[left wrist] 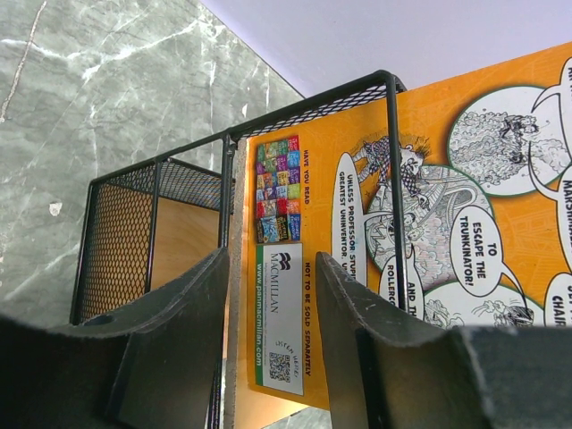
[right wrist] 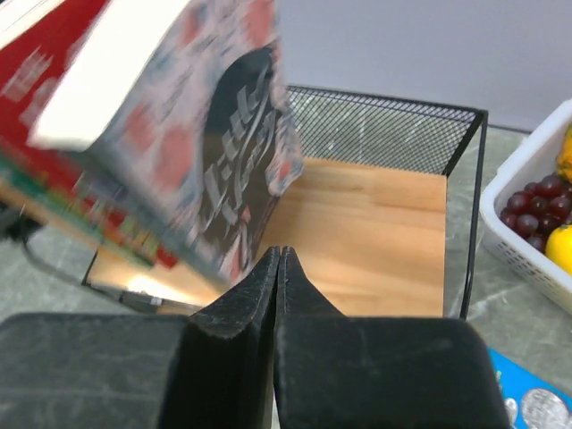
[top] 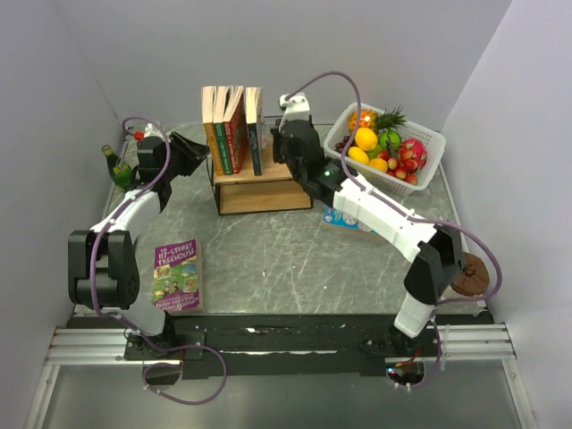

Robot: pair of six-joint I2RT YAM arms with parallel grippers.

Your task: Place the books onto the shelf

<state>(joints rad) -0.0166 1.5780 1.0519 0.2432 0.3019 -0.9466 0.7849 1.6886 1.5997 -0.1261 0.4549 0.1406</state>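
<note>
Several books [top: 231,130] stand upright on the top board of the shelf [top: 259,192]: orange, green and red ones, and a pale patterned one [top: 255,134] at the right end. The patterned book [right wrist: 206,152] looks blurred and tilted in the right wrist view. My right gripper [right wrist: 280,255] is shut with nothing in it, just right of that book [top: 277,143]. My left gripper [left wrist: 273,295] is open at the shelf's left end [top: 192,152], facing the orange back cover [left wrist: 357,223] behind the wire frame [left wrist: 223,188]. A purple Treehouse book [top: 176,274] lies flat on the table at front left.
A white basket [top: 431,134] of fruit stands at the back right, close to the shelf. A blue flat item [top: 344,219] lies under my right arm. A green bottle [top: 112,163] is at the far left and a brown object [top: 469,273] at the right edge.
</note>
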